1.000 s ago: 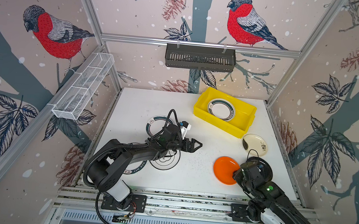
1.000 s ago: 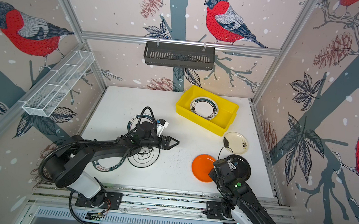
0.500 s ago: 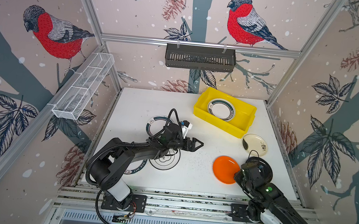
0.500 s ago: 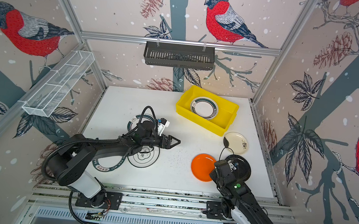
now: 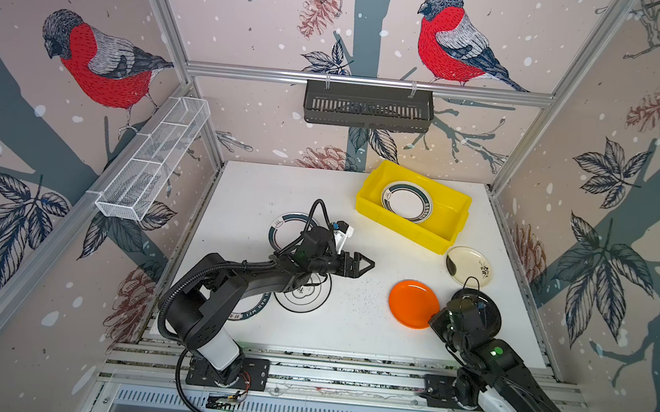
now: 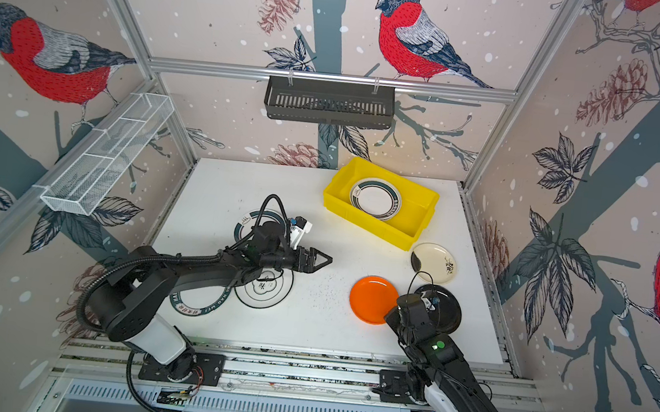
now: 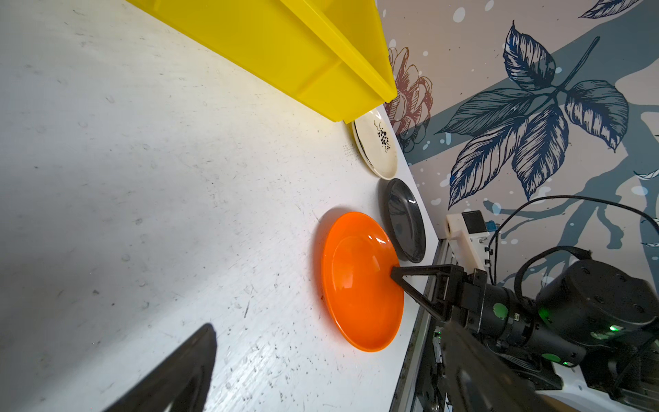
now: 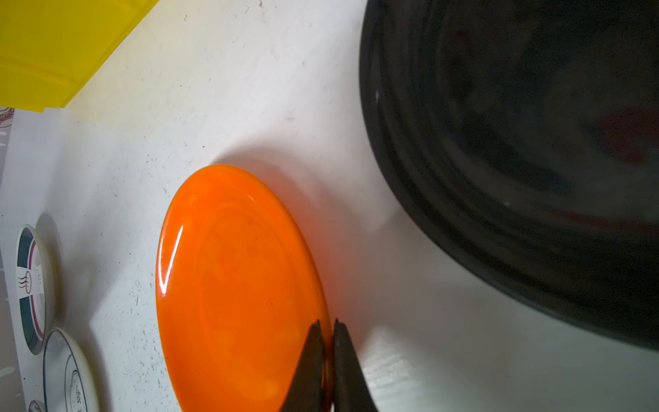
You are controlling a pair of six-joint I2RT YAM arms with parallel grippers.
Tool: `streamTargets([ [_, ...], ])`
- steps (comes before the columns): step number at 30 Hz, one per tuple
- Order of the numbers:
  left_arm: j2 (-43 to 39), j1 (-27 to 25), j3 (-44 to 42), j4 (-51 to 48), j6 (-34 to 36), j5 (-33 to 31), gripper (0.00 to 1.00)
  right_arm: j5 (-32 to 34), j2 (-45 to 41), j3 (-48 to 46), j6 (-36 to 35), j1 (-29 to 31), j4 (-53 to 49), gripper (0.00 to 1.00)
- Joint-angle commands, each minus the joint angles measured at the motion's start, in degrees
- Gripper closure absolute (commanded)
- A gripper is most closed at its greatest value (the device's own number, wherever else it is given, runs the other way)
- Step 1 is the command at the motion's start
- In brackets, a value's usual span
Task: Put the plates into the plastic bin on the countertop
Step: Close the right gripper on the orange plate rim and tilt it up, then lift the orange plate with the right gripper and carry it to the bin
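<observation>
orange plate point(image 5: 412, 303) sits on the desk point(image 5: 259, 191), just beside the dark plate point(image 7: 406, 221), its near rim pinched between the right fingers point(image 8: 308, 364). left fingers point(image 7: 178, 374) gape wide above the desk, holding nothing.

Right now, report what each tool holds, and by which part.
Right tool pinches the orange plate by its rim. Left tool is open, holding nothing.

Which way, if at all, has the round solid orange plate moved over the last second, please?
Yes, slightly: in both top views the orange plate now lies a little nearer the yellow plastic bin.
</observation>
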Motion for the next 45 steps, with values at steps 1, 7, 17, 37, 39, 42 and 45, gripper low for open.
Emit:
streamTargets([
  [1,-0.08,0.12,0.47,1.27,-0.04,-0.09,0.03,0.47,-0.13,0.11,0.08,-0.08,-1.99,0.98],
  [7,0.14,0.29,0.91,1.13,0.06,0.00,0.03,1.23,-0.73,1.55,-0.95,-0.14,-1.66,0.99],
  [17,0.56,1.39,1.43,0.96,0.52,0.52,0.03,1.09,-0.41,2.50,-3.90,-0.14,1.42,1.00],
  [37,-4.44,4.82,-0.10,-0.31,1.12,-0.74,0.03,-5.19,16.24,14.66,-6.47,0.39,10.10,1.00],
  [39,-5.19,5.12,-0.14,-1.24,1.62,-1.21,0.03,-5.23,17.45,15.71,-6.98,0.49,11.22,1.00],
  [42,-6.74,5.63,-0.47,-2.09,2.05,-1.91,0.03,-5.02,19.43,17.58,-7.68,0.58,12.02,1.00],
  [45,-8.52,5.92,-1.02,-2.75,2.41,-2.93,0.03,-4.83,21.14,19.49,-8.67,0.57,12.57,1.00],
])
